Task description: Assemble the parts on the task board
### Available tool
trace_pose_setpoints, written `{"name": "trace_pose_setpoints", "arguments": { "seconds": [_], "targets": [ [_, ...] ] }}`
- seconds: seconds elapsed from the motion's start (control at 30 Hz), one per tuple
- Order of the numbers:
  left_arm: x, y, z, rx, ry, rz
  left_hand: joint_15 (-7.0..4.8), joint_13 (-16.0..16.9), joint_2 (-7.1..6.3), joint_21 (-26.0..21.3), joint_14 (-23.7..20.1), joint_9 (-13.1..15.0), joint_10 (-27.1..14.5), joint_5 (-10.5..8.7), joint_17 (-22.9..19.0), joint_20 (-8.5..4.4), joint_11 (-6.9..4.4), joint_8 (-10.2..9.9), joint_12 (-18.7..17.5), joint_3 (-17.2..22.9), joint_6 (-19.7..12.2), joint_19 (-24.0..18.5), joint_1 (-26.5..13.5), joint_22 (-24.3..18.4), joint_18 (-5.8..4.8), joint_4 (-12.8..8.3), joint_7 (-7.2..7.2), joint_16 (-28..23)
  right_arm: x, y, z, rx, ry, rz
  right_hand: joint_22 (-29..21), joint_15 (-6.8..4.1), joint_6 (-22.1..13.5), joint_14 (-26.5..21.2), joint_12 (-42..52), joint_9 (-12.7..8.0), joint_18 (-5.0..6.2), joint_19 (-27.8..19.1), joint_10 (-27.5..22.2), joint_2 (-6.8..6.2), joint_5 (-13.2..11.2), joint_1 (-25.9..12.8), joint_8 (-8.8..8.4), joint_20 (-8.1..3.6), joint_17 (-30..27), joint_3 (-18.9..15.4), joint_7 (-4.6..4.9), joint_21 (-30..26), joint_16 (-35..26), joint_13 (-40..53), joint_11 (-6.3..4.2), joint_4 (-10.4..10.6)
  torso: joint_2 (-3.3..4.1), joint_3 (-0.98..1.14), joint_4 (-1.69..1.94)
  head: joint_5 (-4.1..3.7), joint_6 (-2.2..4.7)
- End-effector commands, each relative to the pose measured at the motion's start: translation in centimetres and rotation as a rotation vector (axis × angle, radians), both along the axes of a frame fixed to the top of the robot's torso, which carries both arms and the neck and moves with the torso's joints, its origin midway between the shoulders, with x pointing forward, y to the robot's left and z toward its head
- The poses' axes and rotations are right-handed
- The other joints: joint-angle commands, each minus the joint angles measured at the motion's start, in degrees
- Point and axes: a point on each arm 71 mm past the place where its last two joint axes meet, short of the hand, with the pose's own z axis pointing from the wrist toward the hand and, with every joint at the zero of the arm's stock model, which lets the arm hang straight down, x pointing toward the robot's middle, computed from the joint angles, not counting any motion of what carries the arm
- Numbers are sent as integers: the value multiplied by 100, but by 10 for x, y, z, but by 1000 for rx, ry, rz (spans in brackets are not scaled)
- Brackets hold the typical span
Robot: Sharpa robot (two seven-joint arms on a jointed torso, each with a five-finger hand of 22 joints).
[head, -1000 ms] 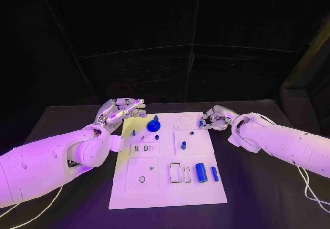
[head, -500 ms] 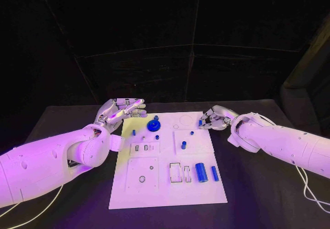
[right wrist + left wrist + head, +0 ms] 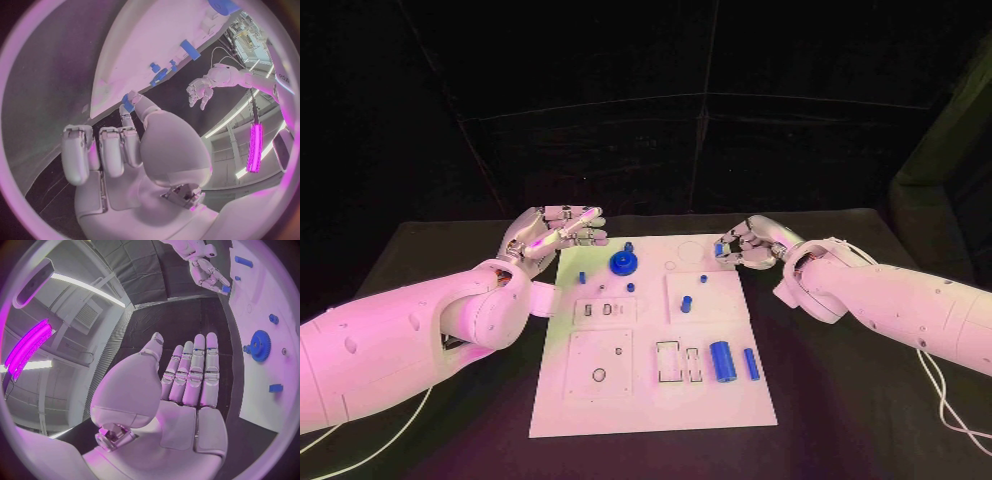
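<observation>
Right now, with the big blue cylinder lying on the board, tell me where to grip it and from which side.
Grip the cylinder across its middle, coming straight down from above. It lies flat, its length running toward the far edge of the board, so its long curved sides are free for fingers. The slimmer blue pin lies close beside it, so keep the fingers narrow.

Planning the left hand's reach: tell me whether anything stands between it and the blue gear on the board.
Nothing visible does. The left hand hovers open beside the task board's far left corner; only bare board lies between it and the blue gear.

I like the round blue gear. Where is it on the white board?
In the head view, the blue gear stands near the task board's far edge, left of middle, close to the left hand.
</observation>
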Motion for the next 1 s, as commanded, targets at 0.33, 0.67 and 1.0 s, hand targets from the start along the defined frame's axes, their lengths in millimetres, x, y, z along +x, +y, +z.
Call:
{"name": "trace_pose_setpoints", "arguments": {
  "seconds": [0.33, 0.67, 1.0],
  "targets": [
    [1, 2, 1, -2, -8, -6, 24, -7, 27, -31, 31, -7, -31, -20, 9, -18, 11, -28, -38, -14, -2, -5, -11, -9, 26, -32, 28, -31, -20, 44, 15, 6, -8, -3, 1216, -38, 64, 501, 28, 6, -106, 455, 353, -69, -15, -139, -26, -37, 969, 121, -22, 16, 26, 1187, -28, -41, -83, -59, 50, 46, -19],
    [2, 2, 1, -6, -6, -3, 24, -7, 27, -31, 31, -7, -30, -20, 9, -18, 11, -29, -38, -14, -2, -4, -11, -10, 26, -33, 27, -32, -33, 123, 18, -86, -63, 129, 1223, -47, 135, 502, 30, 14, -108, 459, 357, -124, -40, -242, -17, -43, 978, 187, -39, 19, 28, 1190, -41, -36, -159, -103, 86, 184, -94],
    [2, 2, 0, -39, 30, 7, 25, -6, 27, -32, 32, -6, -27, -21, 10, -18, 9, -29, -39, -17, 0, -3, -12, -11, 26, -34, 22, -33, -44, 168, 3, -186, -83, 231, 1218, -54, 158, 502, 24, 13, -107, 457, 355, -169, -108, -302, -24, -50, 979, 215, -49, 16, 28, 1188, -50, -32, -160, -110, 95, 264, -150]
  ]
}}
